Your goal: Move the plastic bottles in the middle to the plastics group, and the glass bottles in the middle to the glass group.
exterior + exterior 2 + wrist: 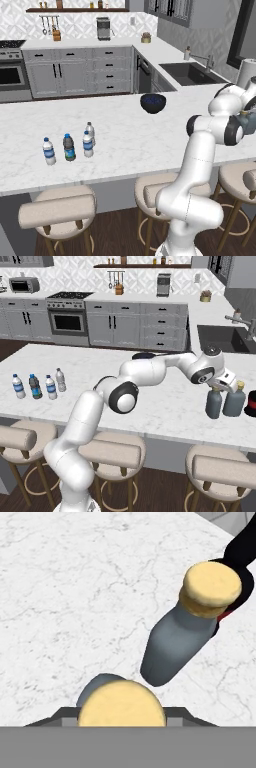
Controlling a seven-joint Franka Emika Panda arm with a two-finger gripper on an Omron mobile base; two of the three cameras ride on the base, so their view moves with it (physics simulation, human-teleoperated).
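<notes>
My gripper (220, 387) is at the counter's far right, shut on the neck of a squat glass bottle (214, 403) with a tan cork (121, 708). Whether its base touches the counter is unclear. Right beside it stands the glass group's squat bottle (234, 401), tilted in the hand view (175, 642). At the counter's left stand the plastic bottles, one dark-bodied (69, 147) and one blue-capped (48, 151). They are next to the plastics group's other bottles (88, 144) (90, 131).
A dark blue bowl (153, 102) sits mid-counter. A black and red object (251, 405) stands just right of the squat bottles, near the counter's end. The sink (220, 338) lies behind. Stools (117, 453) line the near edge.
</notes>
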